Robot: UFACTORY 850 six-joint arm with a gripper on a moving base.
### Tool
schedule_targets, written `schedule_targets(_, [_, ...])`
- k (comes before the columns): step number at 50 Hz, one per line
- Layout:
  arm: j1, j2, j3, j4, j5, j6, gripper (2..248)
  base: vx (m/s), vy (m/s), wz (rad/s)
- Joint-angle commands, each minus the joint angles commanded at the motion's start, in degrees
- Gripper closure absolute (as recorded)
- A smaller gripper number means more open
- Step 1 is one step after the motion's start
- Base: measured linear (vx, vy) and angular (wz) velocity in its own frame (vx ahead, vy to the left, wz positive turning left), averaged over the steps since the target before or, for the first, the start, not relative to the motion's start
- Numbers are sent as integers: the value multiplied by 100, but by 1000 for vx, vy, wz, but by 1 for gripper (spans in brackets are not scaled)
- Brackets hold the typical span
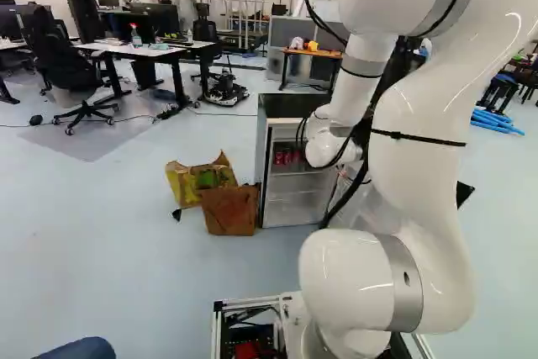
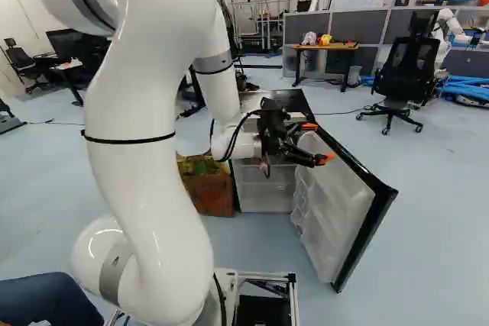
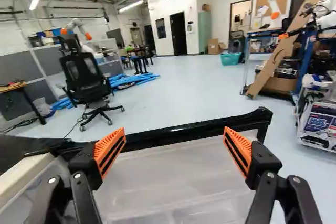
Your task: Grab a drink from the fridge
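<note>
Pale blue floor (image 1: 126, 208). Fridge (image 1: 290, 107), door (image 2: 336, 196) swung open. Red cans (image 1: 287, 157): on an inside shelf, left of the gripper (image 2: 318, 143). Gripper: fingers spread wide, near the door.

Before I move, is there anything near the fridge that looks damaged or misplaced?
Yes. On the floor beside the mini fridge, yellow and brown cardboard packaging looks ragged and crumpled, perhaps discarded there.

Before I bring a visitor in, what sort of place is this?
Probably a robotics lab or workshop: there is another robot, a white arm, plus a black wheeled office chair and grey partition panels.
</note>
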Motion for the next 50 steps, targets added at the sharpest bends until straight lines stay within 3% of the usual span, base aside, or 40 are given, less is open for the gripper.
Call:
schedule_targets(31, [261,900,1180,-1872,-301,0,3,0,0,0])
schedule_targets(50, [271,654,1210,-3018,-539,0,3,0,0,0])
